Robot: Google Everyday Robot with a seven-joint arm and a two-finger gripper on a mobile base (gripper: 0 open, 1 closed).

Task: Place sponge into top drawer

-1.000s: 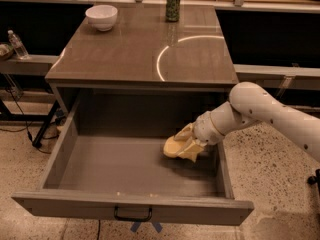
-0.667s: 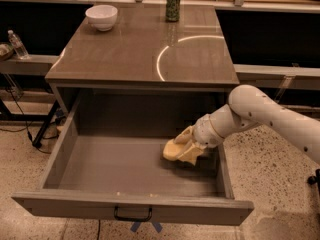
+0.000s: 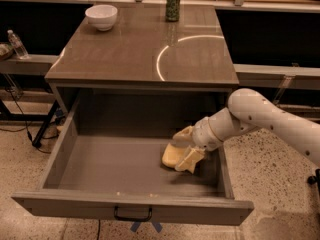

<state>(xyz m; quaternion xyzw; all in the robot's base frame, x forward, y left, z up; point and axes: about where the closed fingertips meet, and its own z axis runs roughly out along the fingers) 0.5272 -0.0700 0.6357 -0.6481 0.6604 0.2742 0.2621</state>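
The top drawer (image 3: 75, 207) is pulled wide open below the tabletop, with its dark handle (image 3: 132, 215) at the front centre. The pale yellow sponge (image 3: 170, 156) lies on the drawer floor at the right side. My gripper (image 3: 186, 146) is down inside the drawer just right of the sponge, on the white arm (image 3: 260, 115) that reaches in from the right. Its fingers are spread: one finger (image 3: 182, 133) stands above the sponge and the other (image 3: 193, 159) touches its right edge.
A white bowl (image 3: 101, 16) stands at the back left of the tabletop (image 3: 130, 54) and a green can (image 3: 173, 4) at the back centre. A water bottle (image 3: 16, 44) is on a ledge at the left. The drawer's right wall (image 3: 223, 171) is close under my arm.
The sponge has dropped lower onto the drawer floor and the fingers have spread apart from it. The arm has barely moved.
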